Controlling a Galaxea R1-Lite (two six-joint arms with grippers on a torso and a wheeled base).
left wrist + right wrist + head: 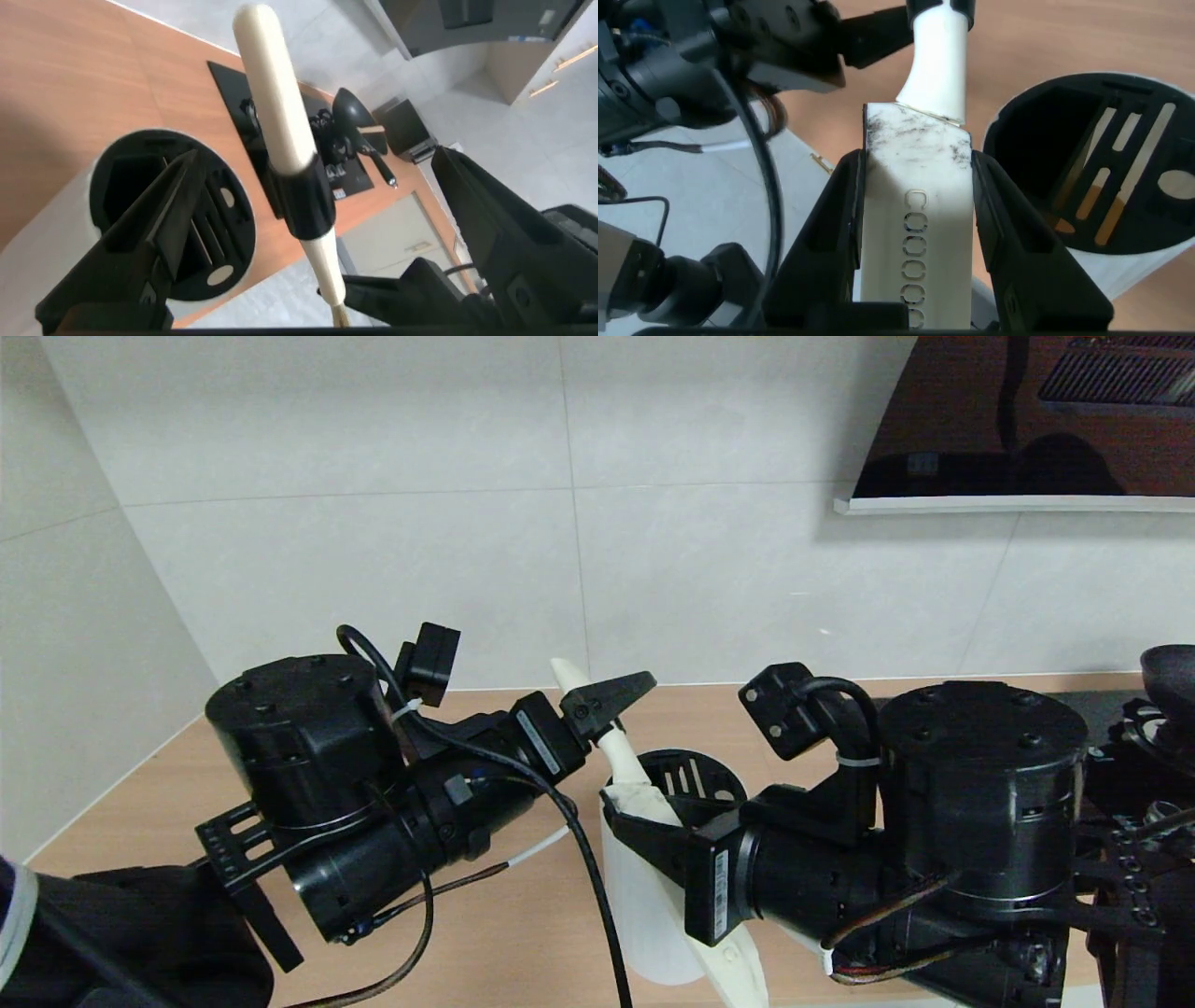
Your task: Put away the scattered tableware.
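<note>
A white knife [621,756] is tilted above a white utensil holder [695,775] with a black slotted lid, near the front of the wooden counter. My right gripper [644,821] is shut on the knife's flat blade [920,187], its fingers [840,215] pressing both edges. My left gripper [597,709] is up by the handle [276,112]. It is open, with a gap on each side between its fingers [140,243] and the handle. The holder [224,215] lies just below and behind the knife, and its slots [1102,168] sit beside the blade.
A black cooktop [1102,705] with dark cookware [350,112] occupies the counter on the right. A dark range hood [1027,420] hangs on the tiled wall above it. Bare wooden counter [140,803] lies to the left of the holder.
</note>
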